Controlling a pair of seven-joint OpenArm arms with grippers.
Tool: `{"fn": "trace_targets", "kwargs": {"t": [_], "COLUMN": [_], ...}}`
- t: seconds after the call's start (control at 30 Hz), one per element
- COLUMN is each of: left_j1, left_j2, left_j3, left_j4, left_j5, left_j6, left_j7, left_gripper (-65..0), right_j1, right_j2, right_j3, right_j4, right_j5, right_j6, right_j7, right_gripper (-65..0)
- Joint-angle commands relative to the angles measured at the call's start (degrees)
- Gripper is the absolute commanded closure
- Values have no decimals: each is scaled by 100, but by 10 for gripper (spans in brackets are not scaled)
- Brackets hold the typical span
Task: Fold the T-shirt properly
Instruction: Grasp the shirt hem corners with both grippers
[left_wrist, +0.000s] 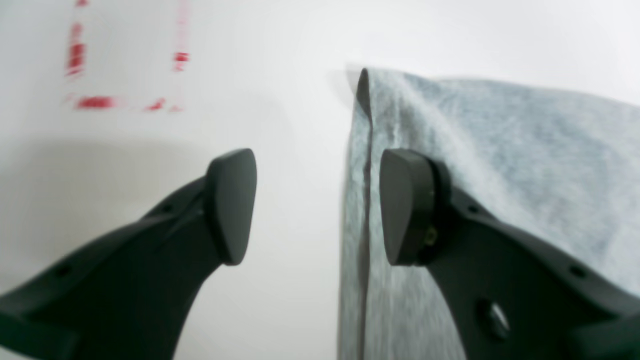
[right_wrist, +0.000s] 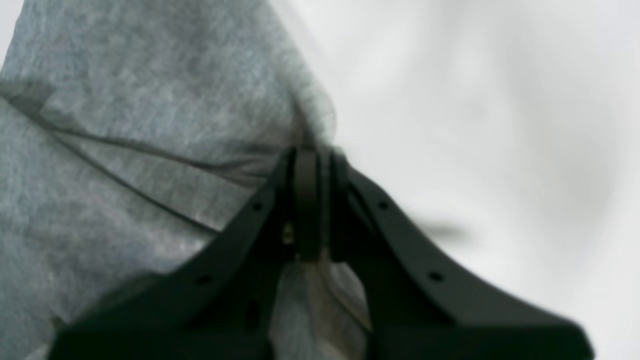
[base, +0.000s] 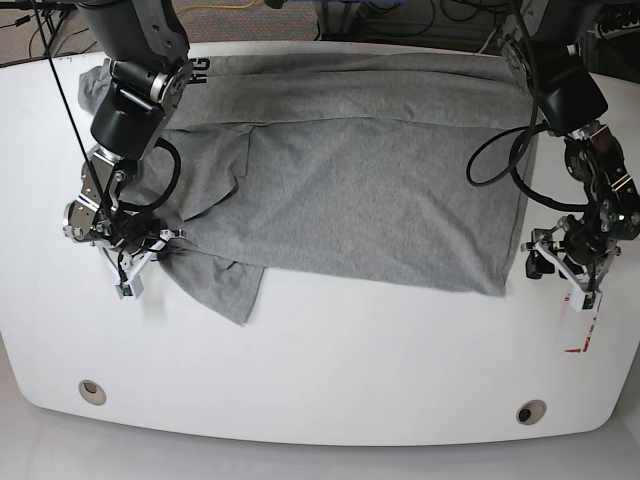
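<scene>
With the soft heather-grey cotton T-shirt (base: 350, 170) spread across the white table (base: 320, 390), the right gripper (right_wrist: 310, 165) pinches its left edge while the left gripper (left_wrist: 317, 205), spread, must next close on the right hem.

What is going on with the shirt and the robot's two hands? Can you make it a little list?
shirt: grey T-shirt spread on the white table, partly folded
right gripper: shut, pinching cloth at the sleeve side
left gripper: open, in the air near the shirt's edge, holding nothing
table marks: red tape near the left gripper
</scene>
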Motion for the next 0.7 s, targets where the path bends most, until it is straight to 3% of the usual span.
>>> {"fn": "trace_targets", "kwargs": {"t": [0.0, 0.3, 0.47, 0.67], "left_j1": [-292, -907, -1242, -1435], "left_j2": [-105, -114, -123, -123], "left_j3": [136, 285, 294, 294], "left_j4": [-223, -1823, -2790, -3353], "left_j5": [118, 478, 610, 610], "left_j6": [-13, 5, 251, 269], "left_j7": [-253, -1070, -1492, -1686], "left_gripper": [-372, -372, -372, -372], "right_j1": [149, 149, 149, 149], "right_j2": [9, -17, -17, -17], "right_j3": [-12, -12, -12, -12], "right_j4": [114, 114, 114, 114], "right_j5": [32, 32, 67, 76], "right_j6": [10, 10, 10, 10], "right_j7": [67, 67, 67, 67], "right_gripper": [-25, -25, -25, -25]}}
